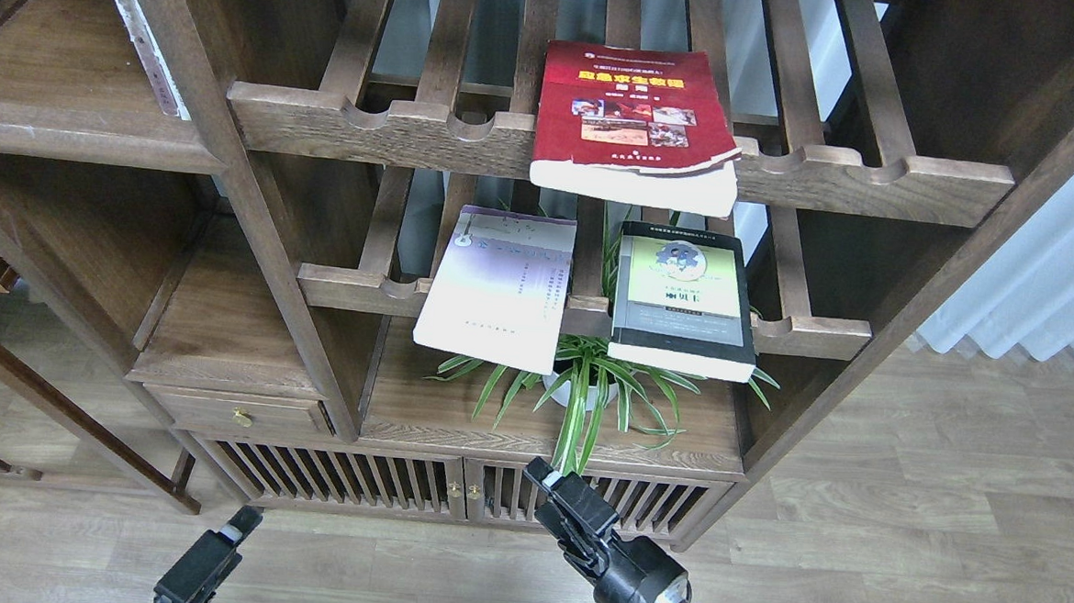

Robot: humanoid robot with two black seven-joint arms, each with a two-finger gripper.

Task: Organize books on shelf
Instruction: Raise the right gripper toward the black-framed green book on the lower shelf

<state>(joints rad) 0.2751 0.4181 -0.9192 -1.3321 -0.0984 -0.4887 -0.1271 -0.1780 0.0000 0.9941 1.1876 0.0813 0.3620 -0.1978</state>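
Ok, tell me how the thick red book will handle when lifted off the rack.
The red book looks thick, so probably heavy. It's a paperback with a curling cover corner, so likely floppy. It overhangs the slatted rack, so it may tip forward.

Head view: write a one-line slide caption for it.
Red book on upper slatted rack, white-lavender book and black book on lower rack; both grippers low.

Upper slatted rack (399,133): red book (634,114) lying flat, overhanging front rail. Lower slatted rack (354,287): white-lavender book (501,290) and black book (682,300), side by side, apart.
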